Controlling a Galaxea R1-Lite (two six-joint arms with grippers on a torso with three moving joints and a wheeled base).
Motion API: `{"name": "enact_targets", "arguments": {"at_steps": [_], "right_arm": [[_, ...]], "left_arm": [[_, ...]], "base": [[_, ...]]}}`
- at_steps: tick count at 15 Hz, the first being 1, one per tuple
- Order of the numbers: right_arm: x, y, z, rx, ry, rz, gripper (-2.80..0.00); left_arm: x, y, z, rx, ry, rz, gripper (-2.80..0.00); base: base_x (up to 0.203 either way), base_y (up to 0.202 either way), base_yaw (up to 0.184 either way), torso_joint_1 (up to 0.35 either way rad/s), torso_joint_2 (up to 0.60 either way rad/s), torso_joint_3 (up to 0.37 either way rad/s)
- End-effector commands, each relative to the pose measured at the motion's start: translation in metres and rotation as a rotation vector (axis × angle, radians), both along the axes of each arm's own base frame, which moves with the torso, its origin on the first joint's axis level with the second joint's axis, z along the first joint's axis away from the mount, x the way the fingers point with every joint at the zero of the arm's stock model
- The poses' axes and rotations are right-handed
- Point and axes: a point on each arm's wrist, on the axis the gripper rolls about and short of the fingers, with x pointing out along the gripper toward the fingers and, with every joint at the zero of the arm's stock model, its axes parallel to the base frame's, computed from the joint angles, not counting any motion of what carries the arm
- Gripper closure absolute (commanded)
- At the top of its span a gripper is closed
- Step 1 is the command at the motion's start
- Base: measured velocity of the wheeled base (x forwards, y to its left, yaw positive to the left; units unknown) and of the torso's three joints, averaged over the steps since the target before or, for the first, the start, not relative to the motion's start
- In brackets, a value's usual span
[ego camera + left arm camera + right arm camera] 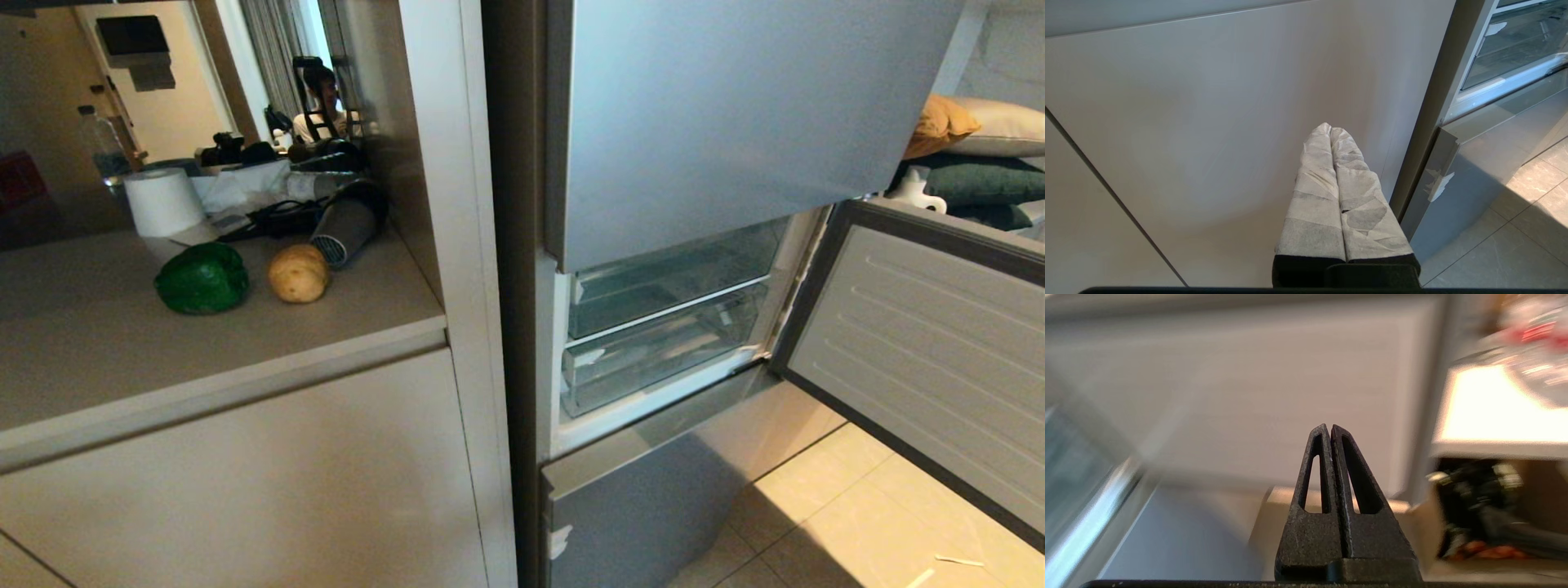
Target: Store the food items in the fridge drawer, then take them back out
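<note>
The bell pepper [202,278] and potato [299,273] lie side by side on the counter [98,367]. Both grippers, left gripper [1330,130] and right gripper [1329,427], are pressed together, empty. The pepper looks glossy, probably slippery; better to pinch across its lumpy middle.

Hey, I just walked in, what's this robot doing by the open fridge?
Nothing is being handled yet. The glossy dark-green bell pepper and the oval tan-brown potato sit side by side on the beige counter. The silver-grey fridge door stands open, showing the lower clear plastic drawer, pushed in. The left hand is shut and empty in front of the cabinet, and the right hand is shut and empty too, near the fridge.
</note>
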Motion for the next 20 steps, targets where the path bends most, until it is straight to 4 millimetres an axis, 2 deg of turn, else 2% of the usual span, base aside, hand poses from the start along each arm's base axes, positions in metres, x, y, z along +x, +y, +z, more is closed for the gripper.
{"name": "enact_targets", "arguments": {"at_steps": [1, 3, 5, 8, 11, 13, 16, 20], "right_arm": [[-0.012, -0.046, 0.028, -0.008, -0.037, -0.108, 0.00], [-0.027, -0.071, 0.043, -0.028, -0.093, -0.190, 0.00], [-0.046, -0.097, 0.044, -0.009, -0.126, -0.291, 0.00], [-0.065, -0.138, 0.027, 0.042, -0.133, -0.377, 0.00], [-0.075, -0.175, 0.009, 0.071, -0.153, -0.410, 0.00], [-0.079, -0.191, 0.004, 0.081, -0.184, -0.386, 0.00], [-0.081, -0.208, -0.008, 0.158, -0.222, -0.217, 0.00], [-0.082, -0.240, -0.035, 0.238, -0.238, -0.155, 0.00]], "left_arm": [[0.001, 0.000, -0.003, 0.000, 0.011, 0.000, 0.00], [0.001, 0.000, -0.003, 0.000, 0.011, 0.000, 0.00], [0.001, 0.000, -0.003, 0.000, 0.011, 0.000, 0.00], [0.001, 0.000, -0.003, 0.000, 0.011, 0.000, 0.00], [0.001, 0.000, -0.003, 0.000, 0.010, 0.000, 0.00], [0.001, 0.000, -0.003, 0.000, 0.011, 0.000, 0.00], [0.001, 0.000, -0.003, 0.000, 0.009, 0.000, 0.00], [0.001, 0.000, -0.003, 0.000, 0.011, 0.000, 0.00]], "base": [[0.000, 0.000, 0.000, 0.000, 0.00, 0.000], [0.000, 0.000, 0.000, 0.000, 0.00, 0.000], [0.000, 0.000, 0.000, 0.000, 0.00, 0.000], [0.000, 0.000, 0.000, 0.000, 0.00, 0.000], [0.000, 0.000, 0.000, 0.000, 0.00, 0.000], [0.000, 0.000, 0.000, 0.000, 0.00, 0.000], [0.000, 0.000, 0.000, 0.000, 0.00, 0.000], [0.000, 0.000, 0.000, 0.000, 0.00, 0.000]]}}
